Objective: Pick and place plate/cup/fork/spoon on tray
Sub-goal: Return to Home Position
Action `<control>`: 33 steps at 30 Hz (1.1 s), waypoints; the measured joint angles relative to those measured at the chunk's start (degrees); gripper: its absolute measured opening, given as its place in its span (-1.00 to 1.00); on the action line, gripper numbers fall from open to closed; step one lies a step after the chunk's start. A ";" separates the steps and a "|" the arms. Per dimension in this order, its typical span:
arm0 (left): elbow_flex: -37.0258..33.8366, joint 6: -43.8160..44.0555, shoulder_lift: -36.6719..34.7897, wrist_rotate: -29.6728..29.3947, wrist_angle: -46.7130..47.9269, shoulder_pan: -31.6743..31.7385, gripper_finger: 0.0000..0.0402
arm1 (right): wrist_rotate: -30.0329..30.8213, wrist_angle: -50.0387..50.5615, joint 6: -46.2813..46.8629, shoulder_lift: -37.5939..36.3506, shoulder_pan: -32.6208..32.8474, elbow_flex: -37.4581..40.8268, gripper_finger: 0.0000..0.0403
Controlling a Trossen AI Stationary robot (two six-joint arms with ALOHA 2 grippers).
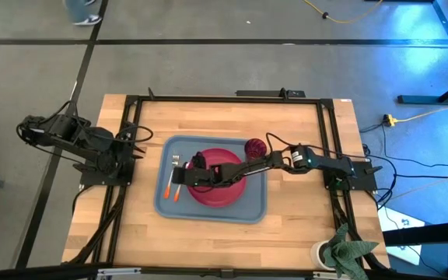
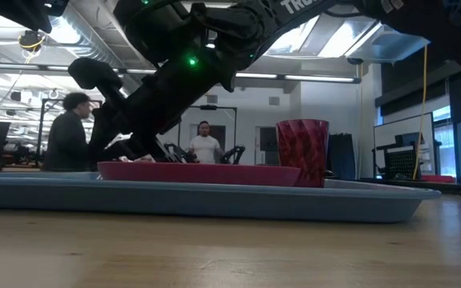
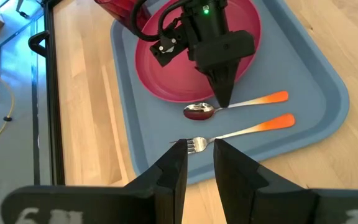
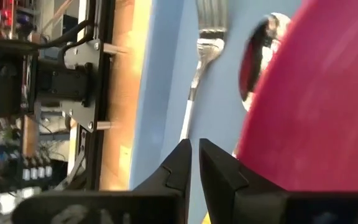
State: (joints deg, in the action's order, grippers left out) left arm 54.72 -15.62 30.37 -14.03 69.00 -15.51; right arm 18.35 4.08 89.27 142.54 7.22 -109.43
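**Cutlery on the tray, right arm over the spoon**

While the left pincer [image 1: 136,150] waits parked off the tray [image 1: 164,204], slightly apart and empty, the fork [image 3: 241,132] and spoon [image 3: 232,106] lie beside the plate [image 1: 225,194]. Right pincer [image 3: 224,99] sits nearly together at the spoon's neck. Thin, slippery; I'd pinch the orange handle.

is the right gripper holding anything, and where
No, it's empty. The right gripper tips hover over the spoon at its neck, on the tray; a grip isn't visible.
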 joint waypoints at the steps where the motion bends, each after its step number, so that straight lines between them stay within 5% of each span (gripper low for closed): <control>1: 0.00 0.00 0.00 -0.02 -0.01 0.00 -0.65 | 0.02 0.21 -0.74 0.06 0.00 -0.45 -0.82; 8: 0.00 0.00 0.00 -0.07 0.00 -0.02 -0.65 | 0.00 4.21 -13.64 0.17 0.00 -8.81 -0.82; 16: 0.01 1.96 0.00 -0.49 1.09 -0.02 -0.65 | 2.70 25.10 -30.87 -0.09 0.25 -25.84 -0.86; 27: 0.00 9.92 0.00 -3.42 4.57 -0.02 -0.66 | 7.80 37.41 -43.15 -9.54 1.05 -24.83 -0.98; 33: 0.01 15.46 -0.03 -3.68 6.15 -0.02 -0.91 | 8.13 47.50 -43.36 -12.12 2.02 -24.74 -0.98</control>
State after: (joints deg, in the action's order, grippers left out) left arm 54.73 -0.16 30.34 -17.71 75.15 -15.53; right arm 26.48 51.58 45.91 130.43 9.25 -134.17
